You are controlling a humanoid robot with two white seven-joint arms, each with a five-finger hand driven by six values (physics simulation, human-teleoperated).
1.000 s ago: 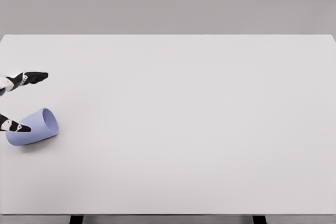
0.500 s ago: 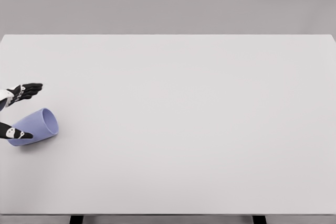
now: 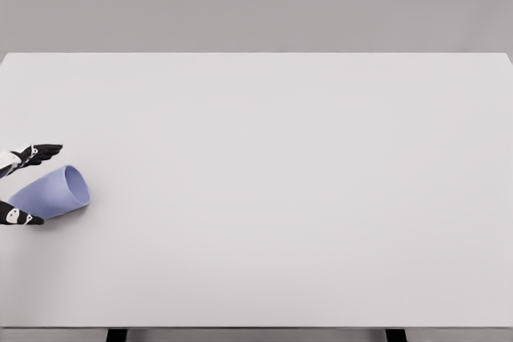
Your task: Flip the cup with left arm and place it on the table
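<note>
At the left edge of the tabletop [image 3: 264,118] only the tips of the left hand [image 3: 19,186] showed, the rest of it and its arm being cut off by the picture's border. One dark finger [image 3: 42,150] reached in just above the cup [image 3: 52,194], and another digit, probably the thumb [image 3: 22,218], lay just below it, so the hand stood wide, straddling the cup's closed end with the cup between the two. Whether either tip actually touched the cup could not be told; the lower one looked to be at or against its underside, the upper one seemed a little apart from its top. The cup, pale lavender, lay on its side close to the left edge, roughly midway between the near and far edges, with its open mouth turned toward the right and slightly away from the robot. By the look of it the task was at its beginning: the hand was bracketing the cup but had not closed on it, and the cup had been neither lifted nor turned. The grasp, the lift, the turn to upright and the setting down on the tabletop all appeared to remain. The right hand was not in view.
</note>
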